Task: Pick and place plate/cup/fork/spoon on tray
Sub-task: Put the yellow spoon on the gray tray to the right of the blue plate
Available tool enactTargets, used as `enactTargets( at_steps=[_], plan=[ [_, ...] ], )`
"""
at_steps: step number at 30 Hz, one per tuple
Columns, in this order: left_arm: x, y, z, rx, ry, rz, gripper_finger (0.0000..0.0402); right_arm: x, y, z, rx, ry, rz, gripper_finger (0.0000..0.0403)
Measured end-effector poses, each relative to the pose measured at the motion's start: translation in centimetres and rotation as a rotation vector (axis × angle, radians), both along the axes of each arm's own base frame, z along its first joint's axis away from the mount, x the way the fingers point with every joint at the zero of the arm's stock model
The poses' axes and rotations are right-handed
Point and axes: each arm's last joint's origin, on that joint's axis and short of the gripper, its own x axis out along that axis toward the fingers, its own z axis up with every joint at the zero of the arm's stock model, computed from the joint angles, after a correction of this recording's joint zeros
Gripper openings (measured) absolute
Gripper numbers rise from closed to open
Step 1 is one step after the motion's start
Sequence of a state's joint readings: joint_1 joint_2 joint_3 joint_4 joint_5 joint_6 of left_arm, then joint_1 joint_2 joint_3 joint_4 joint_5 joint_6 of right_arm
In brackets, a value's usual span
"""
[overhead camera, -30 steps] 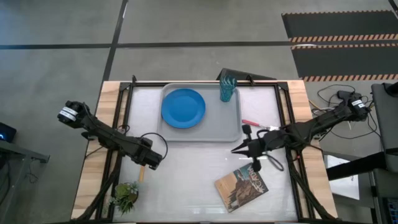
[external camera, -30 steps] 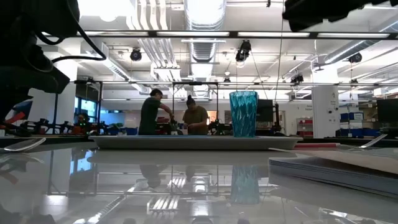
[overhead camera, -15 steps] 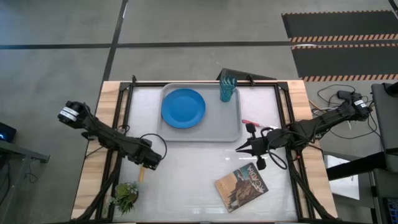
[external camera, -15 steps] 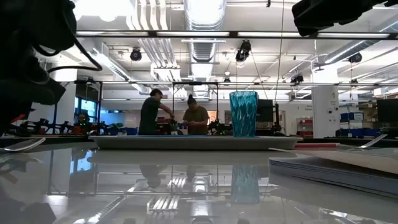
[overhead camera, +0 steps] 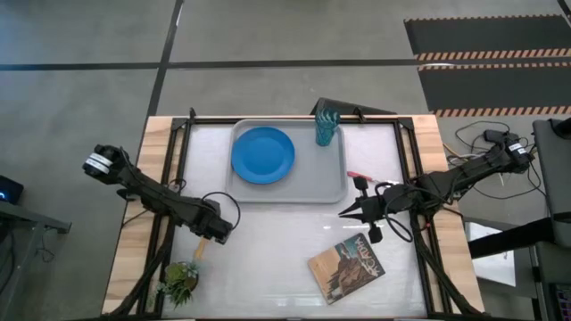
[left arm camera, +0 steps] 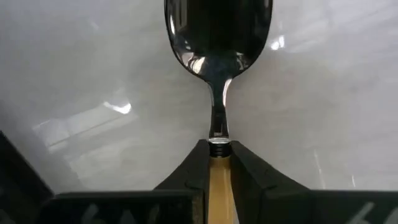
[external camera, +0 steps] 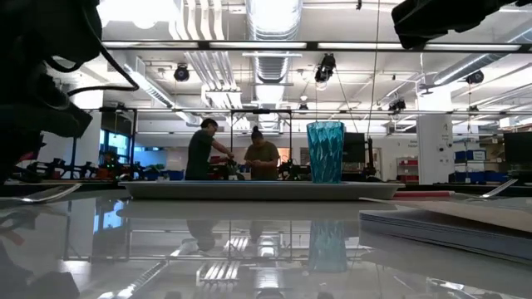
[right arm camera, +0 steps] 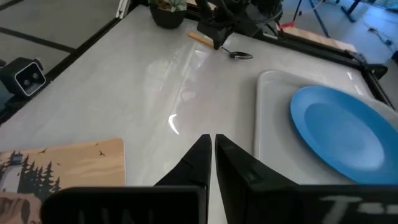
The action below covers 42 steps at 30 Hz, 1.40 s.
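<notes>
The left gripper (left arm camera: 219, 163) was squeezed tight on the spoon (left arm camera: 217, 37) by its orange handle, low over the table (overhead camera: 268, 232) and well apart from the tray (overhead camera: 335, 183), likely so it could carry it there. The plate (overhead camera: 262, 154) and cup (overhead camera: 326, 125) already sat on the tray. The right gripper (right arm camera: 212, 152) hung pinched nearly closed and empty near the fork (overhead camera: 359, 176), which lay just beside the tray.

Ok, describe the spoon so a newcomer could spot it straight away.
Start at the grey tray and look off its left near corner. There the left gripper is shut on the spoon. Its orange handle and rounded silver bowl distinguish it from the pink-handled fork right of the tray.
</notes>
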State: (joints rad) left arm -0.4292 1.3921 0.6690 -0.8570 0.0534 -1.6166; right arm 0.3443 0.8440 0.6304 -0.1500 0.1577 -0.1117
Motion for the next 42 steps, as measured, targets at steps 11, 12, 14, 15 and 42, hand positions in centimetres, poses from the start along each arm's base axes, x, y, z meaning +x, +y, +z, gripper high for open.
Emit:
enactTargets(
  at_steps=[11, 12, 14, 15, 42],
  plan=[
    [4.4, -1.0, 5.9, 0.097, -0.305, -0.033, 0.0019, -1.4, -0.2, 0.8, 0.061, -0.007, -0.013, 0.0012],
    [5.0, -1.0, 6.8, 0.114, -0.350, -0.032, 0.0019, -1.6, -0.3, 1.0, 0.067, -0.016, -0.014, 0.0012],
    [6.0, -0.7, 8.3, 0.162, -0.424, -0.037, 0.0019, -1.8, -0.4, 1.3, 0.076, -0.036, -0.014, 0.0012],
    [6.4, -0.5, 9.1, 0.191, -0.462, -0.037, 0.0019, -2.0, -0.4, 1.5, 0.080, -0.043, -0.014, 0.0012],
    [22.4, 9.8, 10.5, 0.498, -0.891, -0.118, 0.0038, -7.8, 1.0, 3.3, 0.187, -0.227, 0.238, 0.0012]
  ],
)
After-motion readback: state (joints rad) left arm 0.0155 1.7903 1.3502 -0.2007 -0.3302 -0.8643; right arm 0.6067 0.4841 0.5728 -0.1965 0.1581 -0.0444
